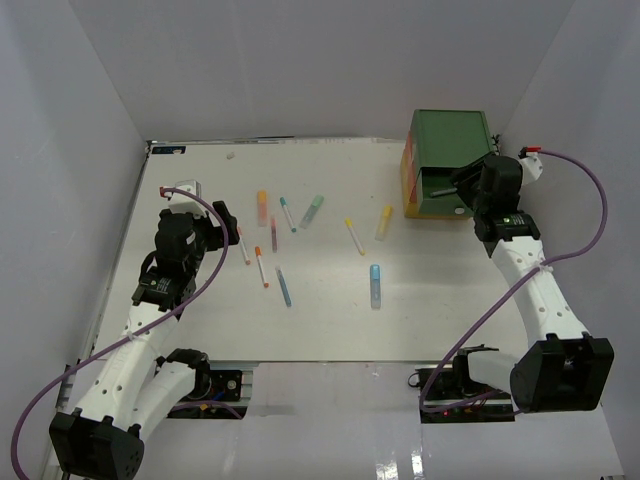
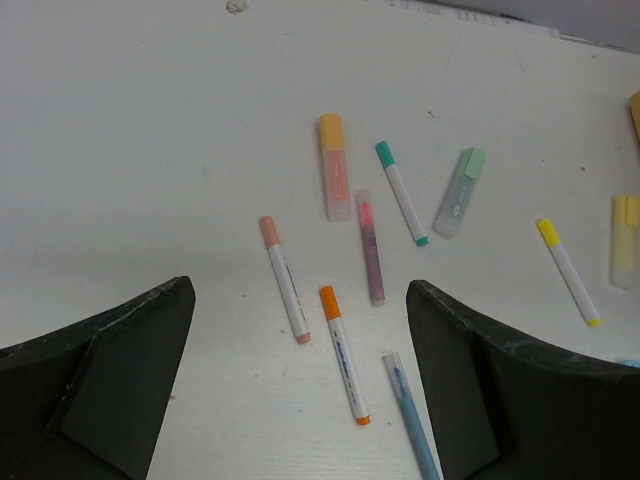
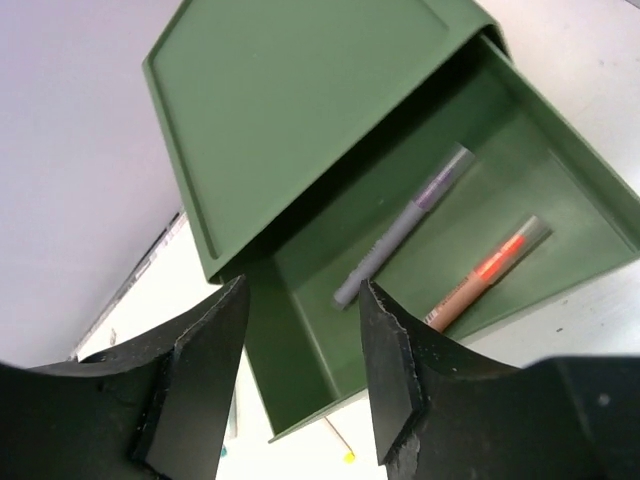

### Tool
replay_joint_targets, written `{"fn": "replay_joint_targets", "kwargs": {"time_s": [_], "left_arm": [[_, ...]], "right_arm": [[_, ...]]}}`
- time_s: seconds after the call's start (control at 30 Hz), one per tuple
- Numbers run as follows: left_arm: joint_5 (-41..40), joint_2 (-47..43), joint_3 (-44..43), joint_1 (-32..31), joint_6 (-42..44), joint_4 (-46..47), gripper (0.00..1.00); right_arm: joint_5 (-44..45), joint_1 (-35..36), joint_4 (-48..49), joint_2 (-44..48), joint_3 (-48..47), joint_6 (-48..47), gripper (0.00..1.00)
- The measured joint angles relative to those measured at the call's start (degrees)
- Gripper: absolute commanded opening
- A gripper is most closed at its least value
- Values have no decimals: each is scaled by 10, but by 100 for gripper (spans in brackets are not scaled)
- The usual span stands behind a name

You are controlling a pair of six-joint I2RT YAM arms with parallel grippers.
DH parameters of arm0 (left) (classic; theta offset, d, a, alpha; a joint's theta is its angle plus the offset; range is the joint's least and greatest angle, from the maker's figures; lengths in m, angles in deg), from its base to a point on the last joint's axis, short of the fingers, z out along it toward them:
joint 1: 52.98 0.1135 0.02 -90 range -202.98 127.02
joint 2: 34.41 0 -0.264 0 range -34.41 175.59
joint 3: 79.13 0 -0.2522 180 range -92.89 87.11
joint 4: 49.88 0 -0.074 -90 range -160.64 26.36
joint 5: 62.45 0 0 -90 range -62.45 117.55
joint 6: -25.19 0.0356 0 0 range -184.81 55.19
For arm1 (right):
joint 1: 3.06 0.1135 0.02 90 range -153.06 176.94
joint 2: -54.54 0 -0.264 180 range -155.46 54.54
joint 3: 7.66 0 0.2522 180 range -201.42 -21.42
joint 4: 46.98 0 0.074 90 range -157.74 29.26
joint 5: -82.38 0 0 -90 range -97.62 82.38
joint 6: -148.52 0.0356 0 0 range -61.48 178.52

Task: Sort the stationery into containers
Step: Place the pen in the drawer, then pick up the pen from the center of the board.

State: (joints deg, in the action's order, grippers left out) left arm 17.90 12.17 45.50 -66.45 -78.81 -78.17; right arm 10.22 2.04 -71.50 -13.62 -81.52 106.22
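Note:
The green container (image 1: pixel 447 138) tops a stack at the back right, with an orange-red one (image 1: pixel 408 178) under it. Its drawer (image 3: pixel 530 150) is pulled open and holds a grey-purple pen (image 3: pixel 400 232) and an orange-brown pen (image 3: pixel 487 270). My right gripper (image 3: pixel 300 340) is open and empty, just above the drawer's near corner. My left gripper (image 2: pixel 300 380) is open and empty above the table, over an orange-ended pen (image 2: pixel 343 352), a peach pen (image 2: pixel 284 278) and a blue pen (image 2: pixel 412 415). Further off lie a purple pen (image 2: pixel 371 247), an orange highlighter (image 2: pixel 334 165) and a green highlighter (image 2: pixel 460 190).
A teal-ended pen (image 2: pixel 401 192), a yellow pen (image 1: pixel 354 236), a yellow highlighter (image 1: pixel 384 221) and a blue highlighter (image 1: pixel 376 285) lie mid-table. White walls enclose the table on three sides. A purple cable (image 1: pixel 590 215) loops beside the right arm.

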Motion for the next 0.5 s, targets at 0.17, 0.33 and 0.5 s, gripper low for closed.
{"fn": "replay_joint_targets", "kwargs": {"time_s": [0.17,0.33,0.5], "left_arm": [[0,0,0,0,0,0,98],[0,0,0,0,0,0,98],[-2,1,0,0,0,0,98]], "right_arm": [[-44,19,-4,1,-16,-76,59],[-27,140,-31,-3,-50,-178,58],[0,294,-76,-55,-97,-232,59]]}}
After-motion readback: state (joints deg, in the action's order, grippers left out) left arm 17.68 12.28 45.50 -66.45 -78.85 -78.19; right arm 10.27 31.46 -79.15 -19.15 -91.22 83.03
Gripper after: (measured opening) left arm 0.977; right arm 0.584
